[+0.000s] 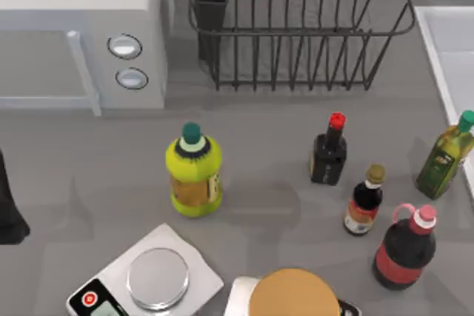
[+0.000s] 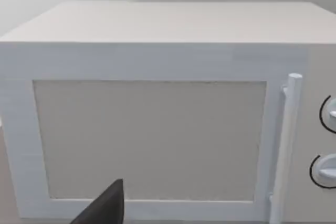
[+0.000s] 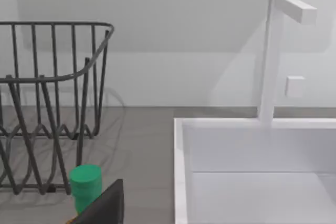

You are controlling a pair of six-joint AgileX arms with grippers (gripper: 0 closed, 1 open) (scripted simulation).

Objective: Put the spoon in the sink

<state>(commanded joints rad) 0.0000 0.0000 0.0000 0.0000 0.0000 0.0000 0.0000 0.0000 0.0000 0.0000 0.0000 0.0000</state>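
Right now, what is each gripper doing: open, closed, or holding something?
Left gripper: facing the microwave; open or shut cannot be told.
Right gripper: near the sink and dish rack; cannot be told either.

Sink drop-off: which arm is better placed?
Right, probably. The sink lies at the table's right edge, directly before the right wrist camera; the left wrist faces the microwave at far left.

No readable text anywhere — bottle labels (image 1: 194,186) blurred, scale (image 1: 144,283) display illegible
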